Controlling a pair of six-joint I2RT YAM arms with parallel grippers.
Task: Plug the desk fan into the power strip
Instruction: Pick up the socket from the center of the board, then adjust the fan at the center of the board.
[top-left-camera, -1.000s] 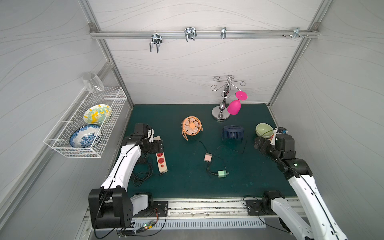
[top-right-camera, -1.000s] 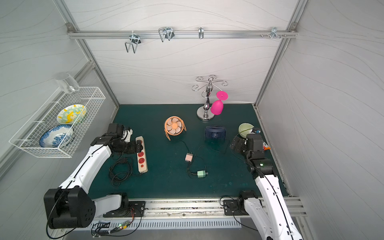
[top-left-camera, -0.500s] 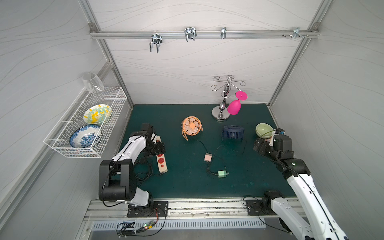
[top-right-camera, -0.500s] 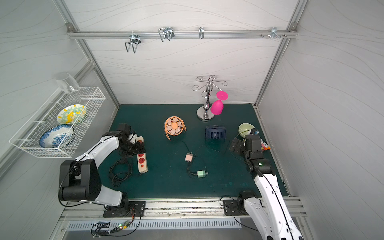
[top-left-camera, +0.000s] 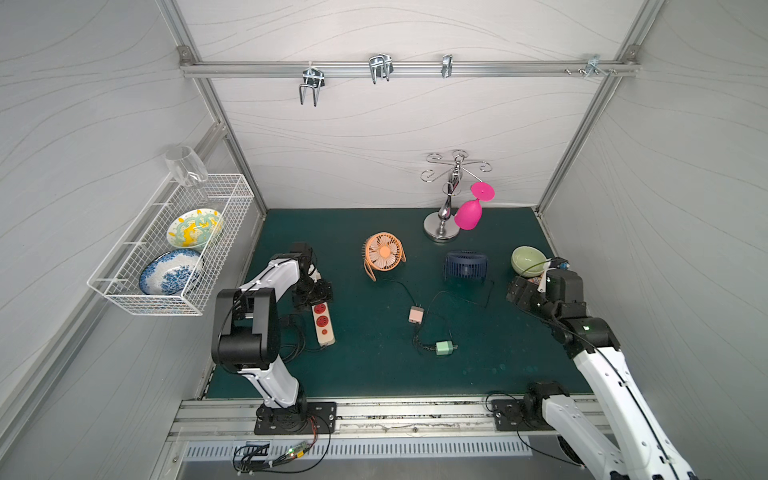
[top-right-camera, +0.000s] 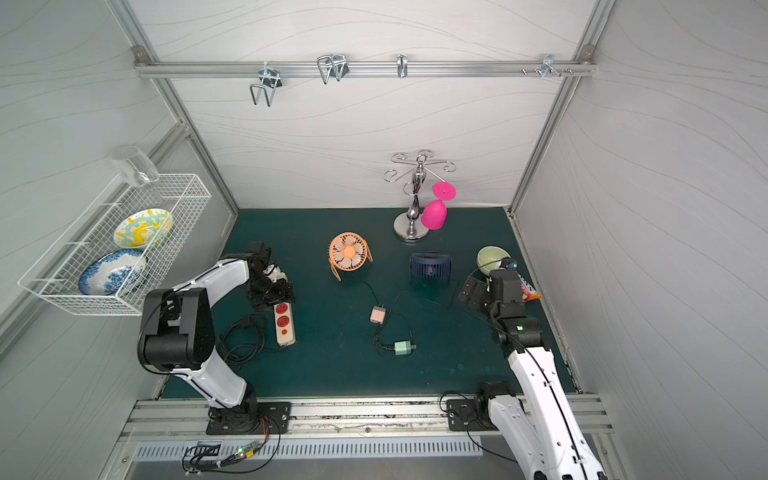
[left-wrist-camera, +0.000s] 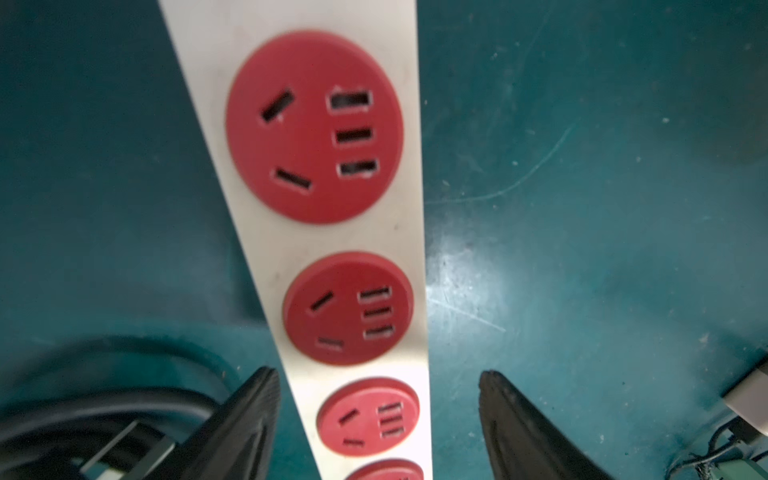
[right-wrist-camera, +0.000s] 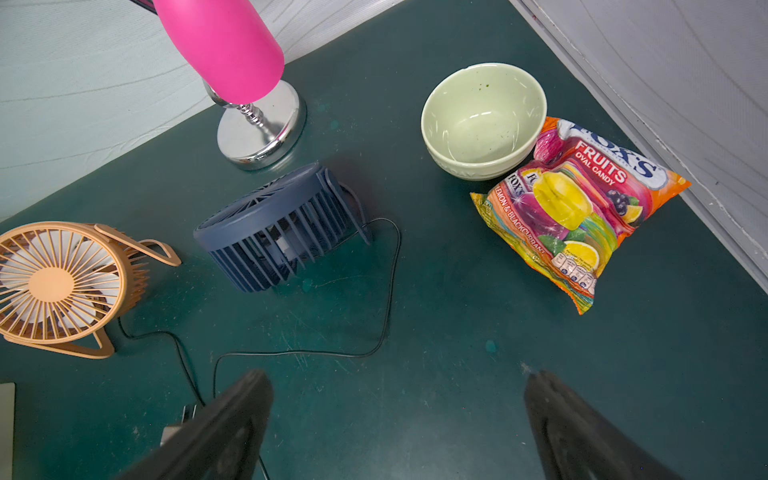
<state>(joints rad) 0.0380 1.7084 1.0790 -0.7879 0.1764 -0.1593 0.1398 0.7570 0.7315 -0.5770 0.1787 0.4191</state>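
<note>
The cream power strip (top-left-camera: 323, 328) (top-right-camera: 284, 328) with red sockets lies at the left of the green mat. My left gripper (top-left-camera: 312, 293) (top-right-camera: 272, 293) is low over its far end. In the left wrist view the strip (left-wrist-camera: 345, 237) runs between the fingers of the left gripper (left-wrist-camera: 378, 372), which is open with mat showing on both sides. An orange fan (top-left-camera: 383, 255) has a cord to a pink plug (top-left-camera: 416, 314). A navy fan (top-left-camera: 465, 266) stands near a green plug (top-left-camera: 444, 347). My right gripper (top-left-camera: 519, 293) (right-wrist-camera: 399, 374) hovers open and empty at the right.
The strip's black cord (top-right-camera: 241, 336) coils beside my left arm. A green bowl (right-wrist-camera: 482, 120) and a candy bag (right-wrist-camera: 577, 212) sit by the right wall. A chrome stand (top-left-camera: 441, 232) holds a pink glass (top-left-camera: 468, 214) at the back. A wire basket (top-left-camera: 174, 245) hangs on the left wall.
My left arm has folded forward and its gripper has come down over the strip's far end, jaws narrowing. The right gripper has barely moved.
</note>
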